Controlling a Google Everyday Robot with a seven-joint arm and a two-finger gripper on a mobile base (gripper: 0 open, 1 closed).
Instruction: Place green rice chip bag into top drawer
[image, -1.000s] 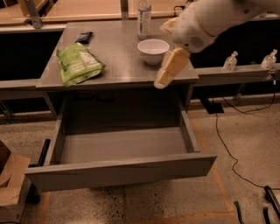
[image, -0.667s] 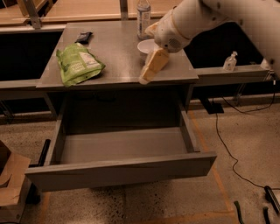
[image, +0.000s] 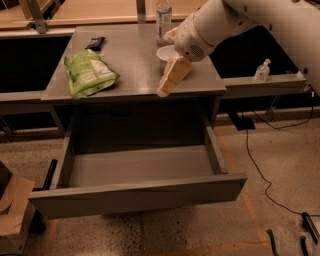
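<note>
The lime-green rice chip bag (image: 90, 73) with a white label patch lies flat on the left part of the grey desk top (image: 135, 60). The top drawer (image: 137, 192) stands pulled out wide below the desk, and its inside is bare. My gripper (image: 169, 82) hangs from the white arm over the desk's front edge, to the right of the bag and apart from it. It holds nothing that I can see.
A small black packet (image: 95, 43) lies at the desk's back left. A white bowl (image: 167, 52) and a clear bottle (image: 163, 17) stand behind the arm. A cardboard box (image: 12, 205) sits on the floor left; a small bottle (image: 262, 70) and cables (image: 260, 150) are at the right.
The arm and gripper have moved left across the desk's front edge, closer to the green bag. The bag and the drawer have not moved.
</note>
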